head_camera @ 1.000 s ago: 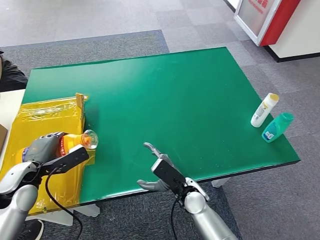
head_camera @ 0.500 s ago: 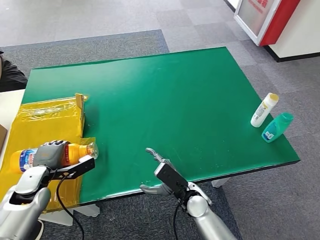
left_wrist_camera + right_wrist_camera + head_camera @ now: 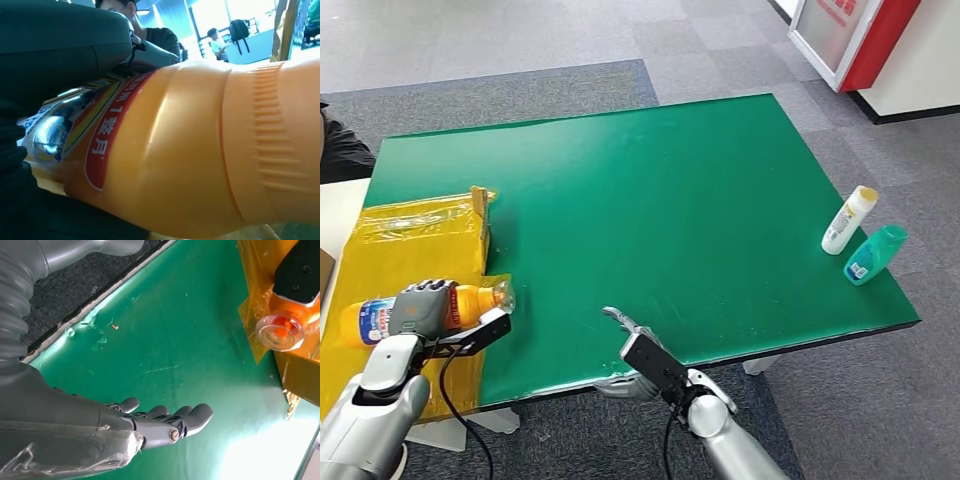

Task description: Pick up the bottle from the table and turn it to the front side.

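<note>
Green table (image 3: pixel 660 190) carries a yellow-wrapped box (image 3: pixel 410 240) at its left end. Over the box's near corner, the orange bottle (image 3: pixel 463 303) lies on its side, clear cap pointing right toward table centre, gripped round the labelled middle by the left hand (image 3: pixel 422 307). Right hand (image 3: pixel 633 345) hovers at the near table edge, well right of the bottle, fingers spread, holding nothing. Two small bottles (image 3: pixel 862 235) lie at the far right edge.

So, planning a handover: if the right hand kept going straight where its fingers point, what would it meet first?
Probably the orange bottle's clear cap end, held by the left hand; bare green table lies before the right hand. Depth is uncertain.
</note>
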